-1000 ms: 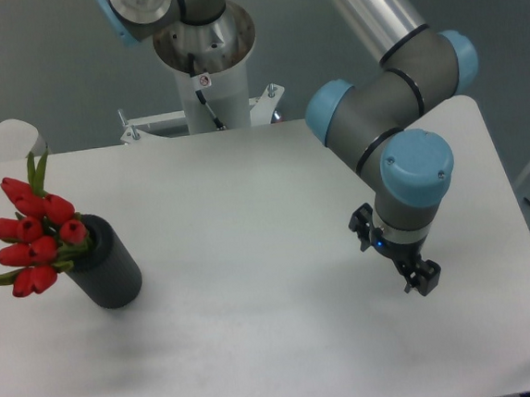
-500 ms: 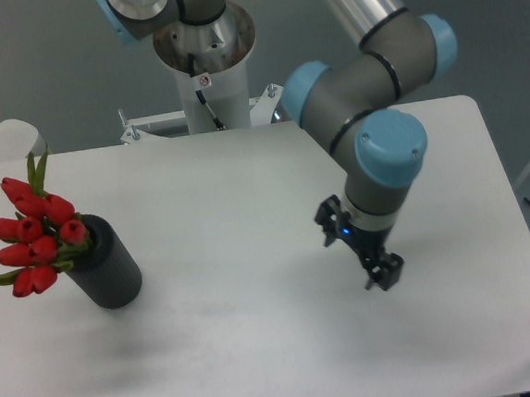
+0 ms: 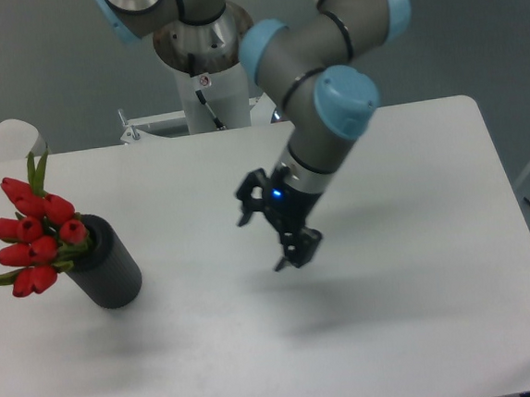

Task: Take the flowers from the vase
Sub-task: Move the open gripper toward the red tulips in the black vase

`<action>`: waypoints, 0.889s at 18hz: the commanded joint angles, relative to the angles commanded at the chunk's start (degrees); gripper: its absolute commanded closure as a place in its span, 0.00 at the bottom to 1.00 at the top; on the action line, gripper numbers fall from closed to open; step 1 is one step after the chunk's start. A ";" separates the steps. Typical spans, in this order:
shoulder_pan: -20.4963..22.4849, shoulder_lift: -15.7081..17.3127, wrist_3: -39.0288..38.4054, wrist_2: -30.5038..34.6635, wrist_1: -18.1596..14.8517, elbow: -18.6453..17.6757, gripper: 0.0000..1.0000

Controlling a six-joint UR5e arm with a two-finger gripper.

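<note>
Mid-table, pincer (image 3: 273, 238) now nearer the flowers (image 3: 34, 235); empty.

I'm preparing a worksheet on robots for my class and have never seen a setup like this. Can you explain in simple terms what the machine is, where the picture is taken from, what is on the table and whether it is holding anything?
The picture comes from one fixed camera looking down at a white table. The grey machine with blue joint caps is a robot arm, mounted on a post behind the table. At its tip is a black gripper with two fingers, like tongs. The fingers are spread open and hold nothing; it hangs above the middle of the table. At the left stands a dark cylindrical vase with a bunch of red tulip flowers leaning out of its mouth. The arm's job is to lift those out.
</note>
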 joint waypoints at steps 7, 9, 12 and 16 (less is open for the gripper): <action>-2.90 2.56 -4.21 -14.30 0.09 -3.96 0.00; -4.48 2.82 -6.32 -18.19 0.53 -4.31 0.00; -5.98 2.56 -7.03 -18.73 0.70 -4.66 0.00; -6.59 2.47 -6.68 -18.90 1.58 -6.50 0.00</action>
